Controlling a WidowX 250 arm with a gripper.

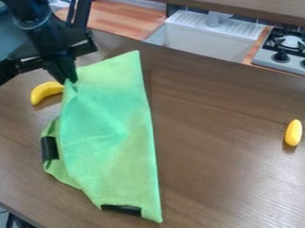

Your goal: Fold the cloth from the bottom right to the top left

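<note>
Table [213, 151], brown, wood-grained. Cloth [108, 136], light green, woven, partly folded, lying on the table's left side as I look. Gripper [68, 79], black, two-fingered, its fingers pinching the cloth's raised peak. Banana [46, 92], yellow, curved, just beside the cloth. Hazards, by my reckoning: a shallow pinch could drop the fold early; a low sweep could shove the banana.

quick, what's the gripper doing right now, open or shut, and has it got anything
Gripper: closed, pinching an edge of the green cloth at the cloth's upper left, near the yellow banana.
</note>
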